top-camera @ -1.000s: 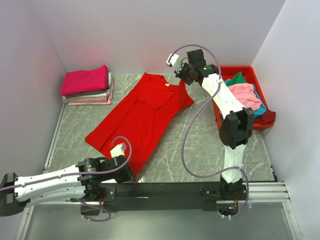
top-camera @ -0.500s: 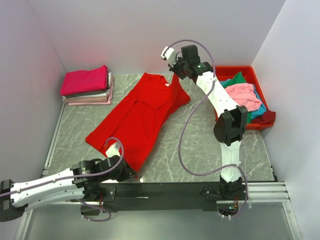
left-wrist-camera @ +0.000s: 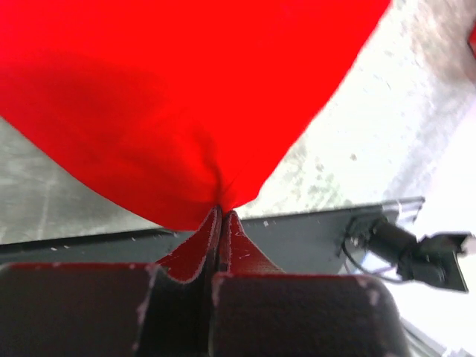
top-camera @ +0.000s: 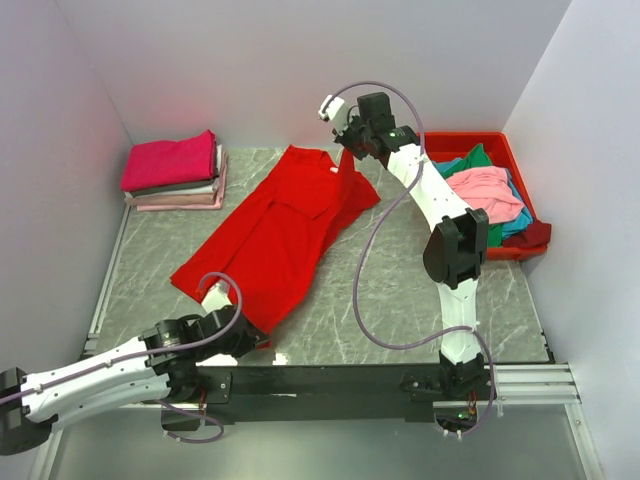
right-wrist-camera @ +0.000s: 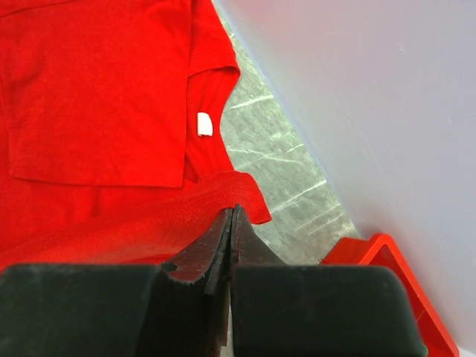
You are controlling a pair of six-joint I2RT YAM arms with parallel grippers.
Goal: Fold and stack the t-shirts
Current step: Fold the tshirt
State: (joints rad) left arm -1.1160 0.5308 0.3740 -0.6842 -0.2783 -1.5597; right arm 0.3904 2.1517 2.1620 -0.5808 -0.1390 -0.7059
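A large bright red t-shirt (top-camera: 280,225) lies spread diagonally across the grey marble table. My left gripper (top-camera: 258,338) is at the near end, shut on the shirt's lower hem corner. In the left wrist view its jaws (left-wrist-camera: 221,210) pinch a gathered point of red cloth (left-wrist-camera: 186,97). My right gripper (top-camera: 347,152) is at the far end, shut on the shirt's right sleeve edge, which is lifted. The right wrist view shows that grip (right-wrist-camera: 232,212) below the collar and its white label (right-wrist-camera: 204,124).
A stack of folded t-shirts (top-camera: 172,160), magenta on top, sits at the back left. A red plastic bin (top-camera: 470,138) at the right holds pink (top-camera: 485,190), green and teal shirts. White walls close in three sides; a black rail (top-camera: 330,378) runs along the near edge.
My right gripper has carried the sleeve edge to the left, over the shirt. My left gripper has shifted a little away from the rail with the hem corner.
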